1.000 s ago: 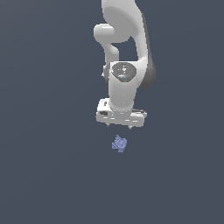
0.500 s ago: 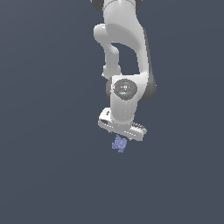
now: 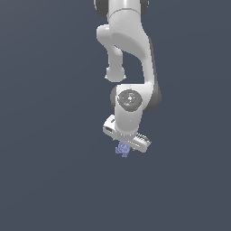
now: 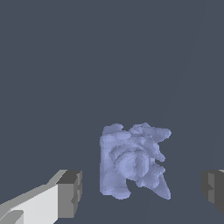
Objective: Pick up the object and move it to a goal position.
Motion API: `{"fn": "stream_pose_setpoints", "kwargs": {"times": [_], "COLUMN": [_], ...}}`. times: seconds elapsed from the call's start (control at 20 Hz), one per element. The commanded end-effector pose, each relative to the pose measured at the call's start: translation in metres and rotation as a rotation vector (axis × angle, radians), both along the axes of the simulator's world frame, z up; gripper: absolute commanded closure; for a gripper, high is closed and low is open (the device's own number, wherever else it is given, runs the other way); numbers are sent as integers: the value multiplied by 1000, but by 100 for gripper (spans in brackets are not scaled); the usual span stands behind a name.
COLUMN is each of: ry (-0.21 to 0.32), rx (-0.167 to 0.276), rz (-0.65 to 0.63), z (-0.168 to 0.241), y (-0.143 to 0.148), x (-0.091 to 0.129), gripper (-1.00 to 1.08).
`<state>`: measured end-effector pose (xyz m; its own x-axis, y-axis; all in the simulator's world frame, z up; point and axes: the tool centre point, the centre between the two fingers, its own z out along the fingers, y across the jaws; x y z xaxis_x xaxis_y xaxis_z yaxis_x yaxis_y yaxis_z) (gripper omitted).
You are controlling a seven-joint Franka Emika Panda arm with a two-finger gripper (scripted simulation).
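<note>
The object [image 3: 122, 149] is a small periwinkle-blue lumpy thing lying on the dark floor, partly covered by the white hand of the arm in the exterior view. In the wrist view the object [image 4: 131, 160] lies between the two dark fingertips [image 4: 70, 193], with a clear gap on each side. My gripper [image 4: 142, 192] is open and straddles it without touching. The gripper [image 3: 125, 145] sits low, right over the object, tilted slightly toward the exterior view's right.
Only the plain dark grey floor [image 3: 54, 180] surrounds the arm. The white arm [image 3: 131, 54] rises above the gripper toward the top of the exterior view.
The gripper has come down onto the object; a second ago it hung clearly above it, and now its hand covers the object's top. The object has not moved.
</note>
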<state>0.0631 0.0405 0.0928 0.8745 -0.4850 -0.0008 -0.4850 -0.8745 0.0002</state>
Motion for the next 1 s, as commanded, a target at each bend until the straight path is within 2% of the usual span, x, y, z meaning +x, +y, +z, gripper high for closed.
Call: {"fn": "stream_pose_setpoints", "kwargs": {"times": [0.0, 0.25, 0.7, 0.95], "ry": [-1, 0, -1, -1], "rx": [0, 0, 0, 0], "rz": [-11, -7, -11, -12], "z": [-1, -5, -46, -52], "y": [0, 0, 0, 0], "x": [1, 1, 0, 1], "gripper": [-92, -92, -92, -92]}}
